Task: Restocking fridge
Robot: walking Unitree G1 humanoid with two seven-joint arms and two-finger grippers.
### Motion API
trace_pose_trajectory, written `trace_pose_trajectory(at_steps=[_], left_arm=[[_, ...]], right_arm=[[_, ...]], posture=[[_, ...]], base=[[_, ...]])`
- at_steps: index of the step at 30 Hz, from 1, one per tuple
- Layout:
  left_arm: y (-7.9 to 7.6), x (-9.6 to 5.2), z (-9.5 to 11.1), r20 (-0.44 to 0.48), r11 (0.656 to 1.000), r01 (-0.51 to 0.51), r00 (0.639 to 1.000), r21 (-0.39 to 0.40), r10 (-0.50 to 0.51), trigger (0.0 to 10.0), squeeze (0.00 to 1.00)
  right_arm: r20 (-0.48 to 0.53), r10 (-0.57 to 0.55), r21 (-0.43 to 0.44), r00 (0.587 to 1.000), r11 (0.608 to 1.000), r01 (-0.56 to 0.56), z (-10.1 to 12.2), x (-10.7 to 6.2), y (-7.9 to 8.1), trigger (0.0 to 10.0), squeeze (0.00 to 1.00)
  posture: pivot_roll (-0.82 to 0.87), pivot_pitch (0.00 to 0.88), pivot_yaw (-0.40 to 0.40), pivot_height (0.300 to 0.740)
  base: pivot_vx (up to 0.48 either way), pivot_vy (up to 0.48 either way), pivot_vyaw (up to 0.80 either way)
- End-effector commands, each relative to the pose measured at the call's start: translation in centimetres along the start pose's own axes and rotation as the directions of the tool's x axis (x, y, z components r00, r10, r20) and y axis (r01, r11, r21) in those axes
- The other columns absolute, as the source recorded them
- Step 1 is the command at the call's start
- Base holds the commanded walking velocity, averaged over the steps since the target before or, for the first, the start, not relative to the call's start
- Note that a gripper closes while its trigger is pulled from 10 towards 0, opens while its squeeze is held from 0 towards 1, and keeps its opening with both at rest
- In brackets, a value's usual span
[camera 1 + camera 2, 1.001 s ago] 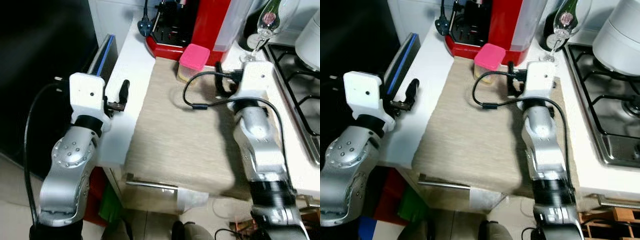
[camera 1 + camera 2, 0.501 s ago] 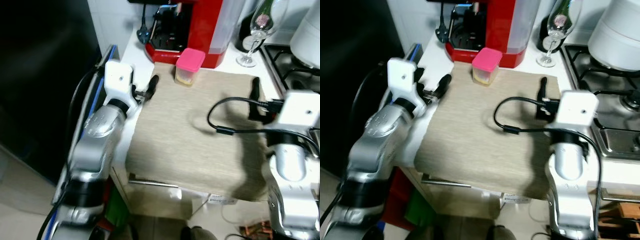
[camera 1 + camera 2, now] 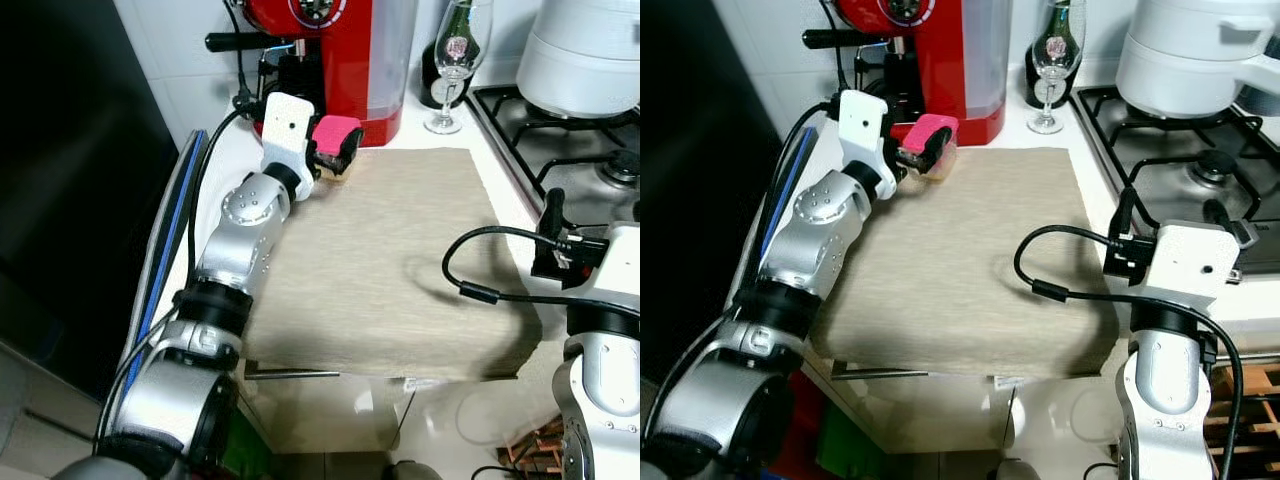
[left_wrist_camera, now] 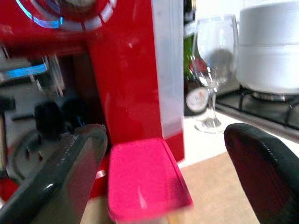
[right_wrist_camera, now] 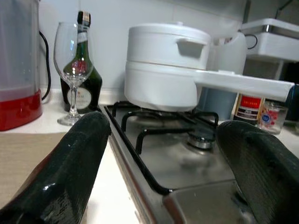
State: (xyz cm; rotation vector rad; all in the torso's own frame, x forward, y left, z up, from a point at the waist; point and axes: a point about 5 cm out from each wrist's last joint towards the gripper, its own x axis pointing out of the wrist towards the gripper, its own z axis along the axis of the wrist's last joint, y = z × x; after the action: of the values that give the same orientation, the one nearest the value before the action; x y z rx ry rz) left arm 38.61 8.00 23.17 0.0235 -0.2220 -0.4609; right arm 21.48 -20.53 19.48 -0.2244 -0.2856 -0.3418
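Note:
A small clear tub with a pink lid (image 4: 145, 177) stands on the beige mat just in front of the red coffee machine (image 3: 345, 45). My left arm reaches across the mat to it. My left gripper (image 3: 338, 152) is open, with one black finger on each side of the tub; I cannot tell whether they touch it. My right gripper (image 3: 1172, 215) is open and holds nothing, raised at the front right of the counter beside the gas hob (image 5: 187, 158).
A wine glass (image 3: 456, 60) and a dark green bottle (image 5: 83, 74) stand behind the mat (image 3: 400, 270). A white pot (image 3: 585, 50) sits on the hob. A black fridge front (image 3: 70, 200) is on the left. A cable loops from my right wrist over the mat.
The camera has shifted and now sees more of the counter. My left arm has swung forward to the pink-lidded tub. My right arm has drawn back from the tub to the hob side.

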Motion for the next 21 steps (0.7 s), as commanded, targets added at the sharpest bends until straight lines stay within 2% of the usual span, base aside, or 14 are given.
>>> trace_pose_trajectory(at_steps=[1, 5, 6, 9, 15, 17, 21], left_arm=[[1.0, 0.1, 0.2, -0.004, 0.999, -0.043, 0.999, -0.014, 0.043, 10.0, 1.00], [1.0, 0.6, -0.6, -0.042, 0.997, -0.062, 0.997, -0.055, 0.060, 10.0, 1.00], [0.9, 0.8, -0.9, -0.056, 0.995, -0.074, 0.996, -0.070, 0.070, 10.0, 0.00], [0.4, 1.4, -1.2, -0.073, 0.991, -0.089, 0.994, -0.102, 0.082, 10.0, 0.00], [-0.8, 2.1, -1.5, -0.094, 0.990, -0.085, 0.993, -0.114, 0.074, 10.0, 0.00], [-1.3, 2.4, -1.6, -0.106, 0.989, -0.083, 0.992, -0.118, 0.071, 10.0, 0.00], [-1.5, 2.5, -2.1, -0.136, 0.988, -0.109, 0.986, -0.111, 0.093, 10.0, 0.00]], right_arm=[[0.009, 0.010, 0.007, 1.000, 1.000, -0.010, 0.5, -0.1, 0.3, 10.0, 0.00], [0.009, 0.022, 0.009, 1.000, 1.000, -0.022, 0.5, -0.2, 0.5, 10.0, 0.00], [0.010, 0.027, 0.012, 1.000, 1.000, -0.027, 0.6, -0.2, 0.6, 10.0, 0.00], [0.019, 0.045, 0.025, 0.999, 0.999, -0.046, 0.8, -0.3, 0.9, 10.0, 0.00], [0.012, 0.095, 0.057, 0.995, 0.994, -0.096, 1.0, -1.0, 1.5, 10.0, 0.00], [0.009, 0.144, 0.086, 0.990, 0.986, -0.144, 1.2, -1.5, 1.9, 10.0, 0.00], [-0.013, 0.261, 0.155, 0.965, 0.954, -0.256, 1.2, -2.1, 2.9, 10.0, 0.00]], posture=[[-0.30, 0.033, 0.133, 0.740], [-0.30, 0.036, 0.131, 0.740], [-0.30, 0.038, 0.130, 0.740], [-0.31, 0.048, 0.132, 0.740], [-0.32, 0.065, 0.131, 0.740], [-0.33, 0.081, 0.127, 0.740], [-0.34, 0.092, 0.122, 0.740]], base=[[0.000, 0.000, 0.00], [0.000, 0.000, 0.00], [0.000, 0.000, 0.00], [0.000, 0.000, 0.00], [0.000, 0.000, 0.00], [0.000, 0.000, 0.00], [0.000, 0.000, 0.00]])
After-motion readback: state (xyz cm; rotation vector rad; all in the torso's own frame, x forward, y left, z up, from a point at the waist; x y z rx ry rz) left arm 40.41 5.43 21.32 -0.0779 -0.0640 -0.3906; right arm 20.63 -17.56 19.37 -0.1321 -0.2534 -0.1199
